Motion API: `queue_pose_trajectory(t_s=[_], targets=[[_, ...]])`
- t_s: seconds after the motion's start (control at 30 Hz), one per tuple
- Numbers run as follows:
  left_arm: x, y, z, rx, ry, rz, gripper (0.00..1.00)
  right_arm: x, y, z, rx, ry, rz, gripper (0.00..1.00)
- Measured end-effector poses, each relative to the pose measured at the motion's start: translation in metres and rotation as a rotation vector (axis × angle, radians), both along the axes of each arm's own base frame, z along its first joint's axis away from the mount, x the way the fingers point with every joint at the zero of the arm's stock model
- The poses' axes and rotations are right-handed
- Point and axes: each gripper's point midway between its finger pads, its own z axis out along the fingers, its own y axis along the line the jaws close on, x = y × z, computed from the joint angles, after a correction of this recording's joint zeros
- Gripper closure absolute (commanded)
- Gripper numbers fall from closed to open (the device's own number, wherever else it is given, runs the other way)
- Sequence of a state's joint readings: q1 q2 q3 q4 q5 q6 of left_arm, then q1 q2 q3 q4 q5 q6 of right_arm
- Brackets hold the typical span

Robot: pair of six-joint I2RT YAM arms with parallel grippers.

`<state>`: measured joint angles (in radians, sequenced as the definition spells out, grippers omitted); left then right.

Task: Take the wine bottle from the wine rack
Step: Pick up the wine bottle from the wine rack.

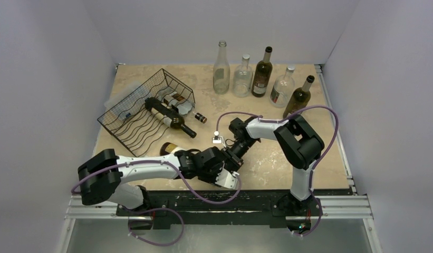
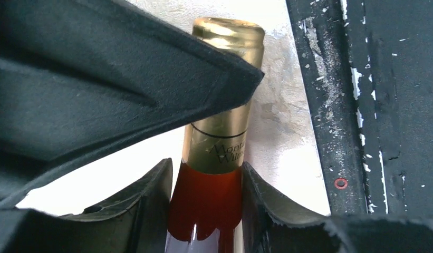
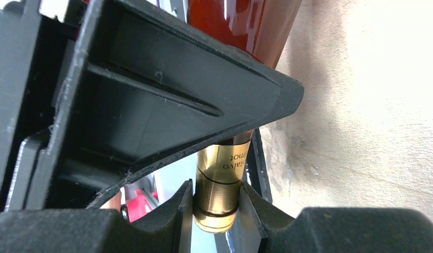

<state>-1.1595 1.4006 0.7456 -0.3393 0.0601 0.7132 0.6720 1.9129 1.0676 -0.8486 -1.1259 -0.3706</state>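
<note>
wine bottle (image 1: 171, 148) clear of wine rack (image 1: 145, 108), centre of top view, just below the rack's lower-right edge. long axis runs left-right, neck to the right. left gripper (image 2: 217, 142) clenched on the lower neck, right gripper (image 3: 224, 158) clenched on the foil end. resting or lifted: cannot tell.
</note>
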Motion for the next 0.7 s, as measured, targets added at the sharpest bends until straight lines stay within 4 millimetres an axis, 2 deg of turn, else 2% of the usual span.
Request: queue_pose_trajectory(t_s=[0.1, 0.13, 0.37, 0.53, 0.7], targets=[[0.001, 0.001, 0.002, 0.023, -0.006, -0.001, 0.96, 0.001, 0.0, 0.003, 0.01, 0.012, -0.007, 0.82], [0.001, 0.001, 0.003, 0.026, -0.007, -0.001, 1.0, 0.001, 0.0, 0.004, 0.011, 0.017, -0.008, 0.79], [0.003, 0.002, 0.008, 0.022, -0.016, 0.014, 1.0, 0.001, 0.002, 0.011, 0.047, 0.034, 0.014, 0.38], [0.004, 0.004, 0.019, -0.011, -0.031, 0.033, 1.0, 0.004, 0.005, 0.029, 0.134, 0.038, 0.018, 0.29], [0.002, 0.008, 0.027, -0.043, -0.041, 0.039, 1.0, 0.013, -0.001, 0.049, 0.2, -0.002, -0.009, 0.23]])
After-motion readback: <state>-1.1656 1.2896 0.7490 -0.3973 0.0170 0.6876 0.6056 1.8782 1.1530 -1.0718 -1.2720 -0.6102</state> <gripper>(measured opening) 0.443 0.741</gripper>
